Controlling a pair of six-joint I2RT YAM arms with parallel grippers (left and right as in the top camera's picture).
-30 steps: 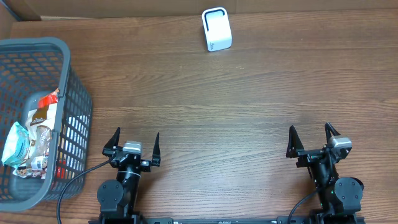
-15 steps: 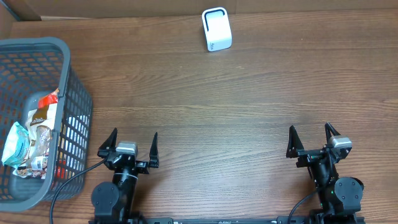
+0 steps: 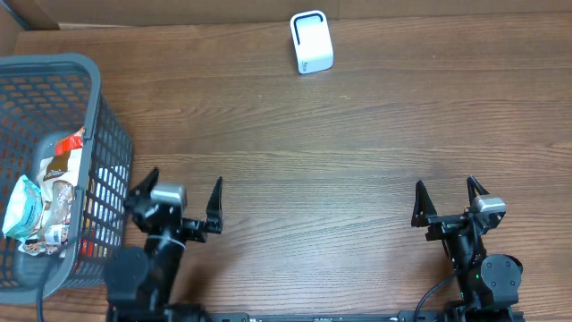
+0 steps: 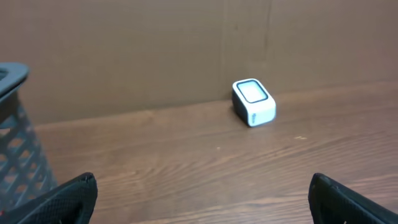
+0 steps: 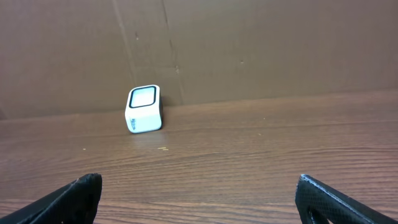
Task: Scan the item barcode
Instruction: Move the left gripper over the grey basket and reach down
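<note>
The left pincer [image 3: 185, 176] hovers high over the near part of the wooden bench [image 3: 357, 152], turned a little toward the grey plastic basket [image 3: 112, 161] just beside it, its jaws spread wide and holding nothing. The right pincer [image 3: 445, 183] sits at the near right of the bench, well apart from everything else, with its jaws likewise wide apart and empty. The goods to be scanned lie inside the basket at the left edge: a pale blue-green packet [image 3: 20, 207] against the outer wall, a brown-and-white snack packet [image 3: 55, 190] beside it, and something red [image 3: 70, 141] behind; no barcode can be made out on any of them. The white scanner [image 3: 312, 42], a small block with a dark-rimmed window on its face, stands upright at the far side of the bench, near the cardboard wall [image 5: 249, 50]. From the left wrist, the scanner [image 4: 254, 102] appears right of centre, with the basket [image 4: 12, 155] at the left edge and the black fingers [image 4: 68, 199] in the lower corners. From the right wrist, the scanner [image 5: 144, 109] stands left of centre against the cardboard.
</note>
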